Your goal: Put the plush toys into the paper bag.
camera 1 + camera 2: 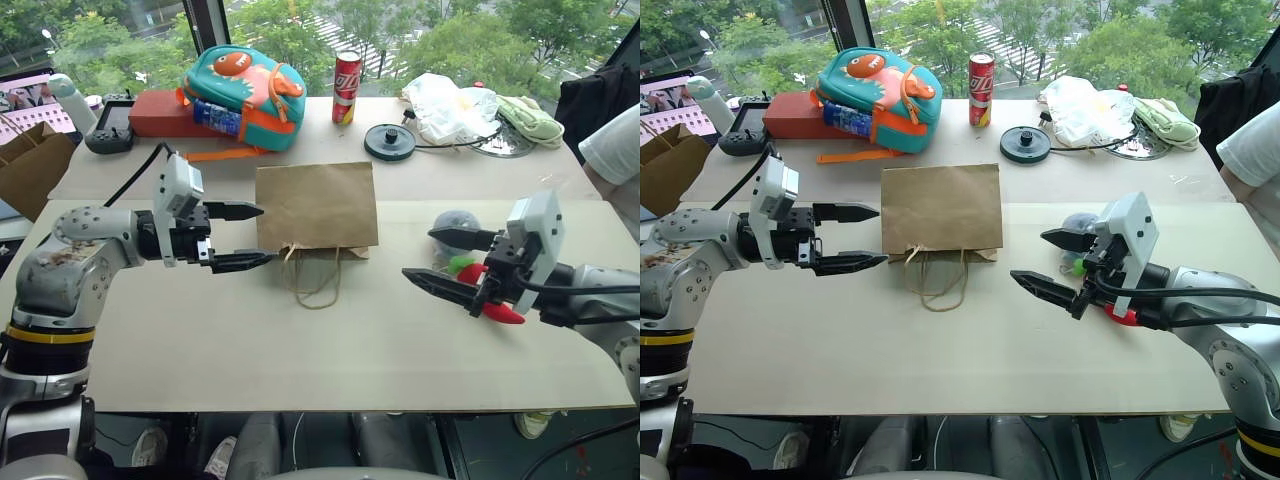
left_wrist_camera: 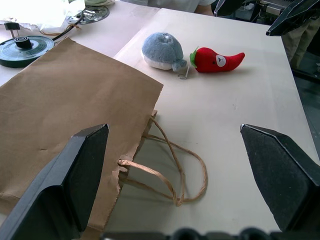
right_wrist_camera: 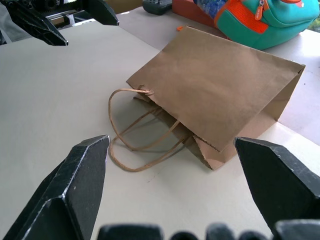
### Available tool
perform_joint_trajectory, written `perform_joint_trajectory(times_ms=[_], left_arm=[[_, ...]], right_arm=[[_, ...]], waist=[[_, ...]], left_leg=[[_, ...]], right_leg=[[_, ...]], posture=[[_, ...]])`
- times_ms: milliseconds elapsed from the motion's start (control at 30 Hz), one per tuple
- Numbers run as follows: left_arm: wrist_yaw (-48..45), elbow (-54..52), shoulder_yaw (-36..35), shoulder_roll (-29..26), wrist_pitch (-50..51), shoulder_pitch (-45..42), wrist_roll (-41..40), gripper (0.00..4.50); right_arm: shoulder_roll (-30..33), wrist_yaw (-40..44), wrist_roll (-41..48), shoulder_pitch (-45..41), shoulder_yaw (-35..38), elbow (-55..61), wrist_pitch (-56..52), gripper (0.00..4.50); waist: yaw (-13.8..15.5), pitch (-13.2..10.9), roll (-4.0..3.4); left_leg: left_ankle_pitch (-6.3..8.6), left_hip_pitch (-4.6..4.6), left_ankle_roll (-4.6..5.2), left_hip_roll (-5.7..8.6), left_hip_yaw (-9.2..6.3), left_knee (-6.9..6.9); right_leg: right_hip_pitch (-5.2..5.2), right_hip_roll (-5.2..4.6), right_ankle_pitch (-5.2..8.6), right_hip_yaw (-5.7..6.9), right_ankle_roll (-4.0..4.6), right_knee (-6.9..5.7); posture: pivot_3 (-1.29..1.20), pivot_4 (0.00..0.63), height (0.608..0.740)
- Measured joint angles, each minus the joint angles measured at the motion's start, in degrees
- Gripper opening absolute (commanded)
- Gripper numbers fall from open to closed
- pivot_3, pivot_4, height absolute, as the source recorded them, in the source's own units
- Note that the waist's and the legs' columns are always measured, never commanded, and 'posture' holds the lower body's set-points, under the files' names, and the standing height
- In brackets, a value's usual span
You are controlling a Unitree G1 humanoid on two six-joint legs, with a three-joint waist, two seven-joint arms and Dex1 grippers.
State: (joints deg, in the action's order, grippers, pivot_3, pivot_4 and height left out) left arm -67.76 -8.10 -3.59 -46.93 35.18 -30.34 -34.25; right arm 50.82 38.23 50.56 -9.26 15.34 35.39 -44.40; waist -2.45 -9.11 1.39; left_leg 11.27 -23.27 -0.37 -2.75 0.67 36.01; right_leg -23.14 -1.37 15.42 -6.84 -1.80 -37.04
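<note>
The brown paper bag (image 1: 316,205) lies flat in the middle of the table, its twine handles (image 1: 315,275) spilling toward the front edge. My left gripper (image 1: 246,236) hovers open just left of the bag's mouth, fingers pointing right, nothing between them. The two plush toys sit side by side to the right: a fuzzy grey-blue ball (image 2: 161,50) and a red chili pepper (image 2: 217,60) with a green stem. My right gripper (image 1: 440,257) stands open above and in front of them, pointing left toward the bag, and partly hides both toys in the eye views.
On the far table sit a teal-and-orange fish backpack (image 1: 243,90), a red box (image 1: 160,113), a red can (image 1: 347,87), a black round disc (image 1: 390,141) and a white plastic bag (image 1: 450,105). A darker brown bag (image 1: 32,162) stands at the left. A person's sleeve (image 1: 615,140) shows at the right.
</note>
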Motion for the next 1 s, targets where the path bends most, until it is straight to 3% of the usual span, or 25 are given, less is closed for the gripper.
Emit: perform_joint_trajectory(times_ms=[133,300,467,633,800,1000], left_arm=[[0.0,0.61,0.04,0.83,-0.66,-0.07,0.32,4.5],[-0.57,3.7,2.78,1.69,-8.73,-0.08,5.77,4.5],[1.23,21.95,12.96,4.0,-47.47,-1.91,28.04,4.5],[9.57,40.68,17.27,7.66,-75.35,-9.88,40.97,4.5],[17.35,54.19,18.35,11.64,-89.67,-16.4,46.45,4.5],[19.42,61.58,20.5,17.22,-93.0,-17.08,47.75,4.5]], right_arm=[[-0.49,-0.25,0.1,-0.17,-0.11,0.18,-0.01,4.42],[-0.67,-0.81,0.18,-0.7,-0.94,0.84,-0.01,4.42],[-0.61,-1.42,0.35,-0.48,-0.58,1.63,-0.1,4.42],[-0.58,-2.54,0.48,-0.38,-0.28,3.43,-0.63,4.42],[-0.91,-4.78,0.43,0.05,-0.17,5.07,-1.2,4.42],[-1.37,-7.48,0.4,1.11,-0.14,6.86,-1.3,4.42]], waist=[[0.0,0.0,0.0],[0.05,0.0,0.0],[0.45,0.01,-0.02],[1.45,0.01,0.0],[1.67,0.01,0.01],[1.52,0.02,0.01]], left_leg=[[0.0,0.0,0.0,0.0,0.0,0.0],[0.0,0.0,0.0,0.01,0.0,0.0],[0.0,0.01,0.0,0.04,0.02,0.02],[0.0,-0.15,0.0,0.06,-0.01,0.07],[0.01,-0.19,0.02,0.12,-0.03,0.07],[0.01,-0.19,0.02,0.13,-0.08,0.09]], right_leg=[[0.0,0.0,0.0,0.0,0.0,0.0],[0.0,0.0,-0.04,0.0,0.06,0.01],[0.04,-0.03,-0.07,-0.01,0.12,0.03],[0.0,-0.04,-0.09,-0.02,0.09,0.1],[0.01,-0.07,-0.11,-0.03,0.03,0.09],[0.01,-0.05,-0.12,-0.02,0.01,0.02]], posture=[[0.0,0.15,0.733],[0.0,0.15,0.733],[0.0,0.15,0.733],[0.0,0.15,0.733],[0.0,0.15,0.733],[0.0,0.15,0.733]])
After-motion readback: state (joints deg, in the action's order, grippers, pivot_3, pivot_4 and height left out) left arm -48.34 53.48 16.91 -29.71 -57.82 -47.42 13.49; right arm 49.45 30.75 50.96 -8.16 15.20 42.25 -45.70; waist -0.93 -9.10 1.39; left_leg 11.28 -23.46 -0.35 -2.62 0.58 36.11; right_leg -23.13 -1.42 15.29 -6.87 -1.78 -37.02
